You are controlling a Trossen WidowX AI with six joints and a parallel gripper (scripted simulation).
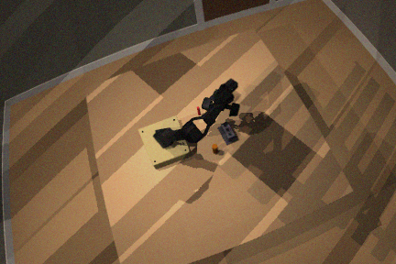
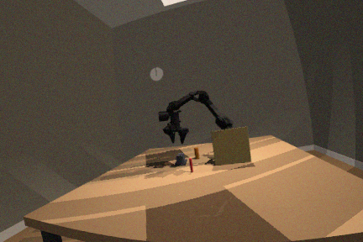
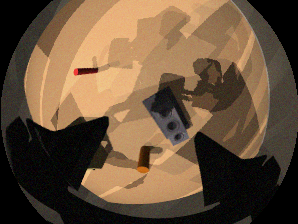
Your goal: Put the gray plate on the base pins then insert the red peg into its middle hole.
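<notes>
A small orange cylinder stands upright on the wooden counter; a round wall clock hangs on the far wall.
</notes>
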